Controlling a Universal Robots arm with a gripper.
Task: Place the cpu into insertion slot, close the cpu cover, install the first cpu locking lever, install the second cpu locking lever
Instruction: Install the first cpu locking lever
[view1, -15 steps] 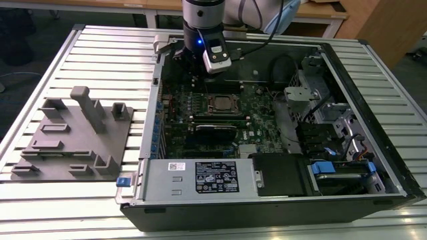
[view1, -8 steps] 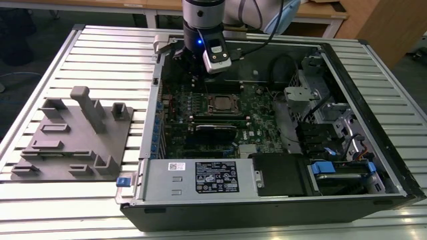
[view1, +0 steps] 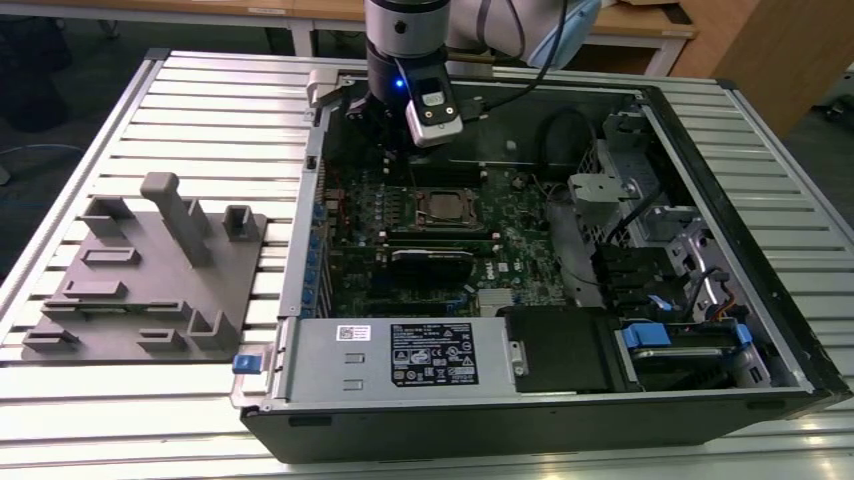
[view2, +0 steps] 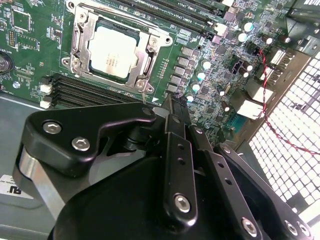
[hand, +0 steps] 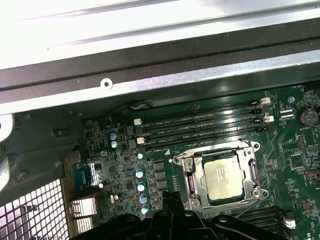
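The cpu (view1: 447, 207) sits in the insertion slot (view1: 416, 212) inside the open computer case (view1: 534, 425) on the counter (view1: 200, 100) in the exterior view, with the end effector (view1: 396, 148) hovering near that slot. In the second wrist view, the cpu cover (view2: 151, 50) lies flat around the cpu (view2: 114, 51). The end effector (view2: 172, 104) is pinched narrow and empty, just beside the slot. The first wrist view shows the cpu (hand: 226, 176) seated in the slot.

Open room above the insertion slot (view1: 419, 210), hemmed by case wall (view1: 304, 230) and drive cage (view1: 601, 187).

An open computer case (view1: 534, 425) lies on a slatted metal table (view1: 214, 100). A grey moulded fixture (view1: 134, 300) sits beside it, at the exterior view's left. Black memory slots (hand: 200, 125) run along the green circuit board (view2: 45, 55)
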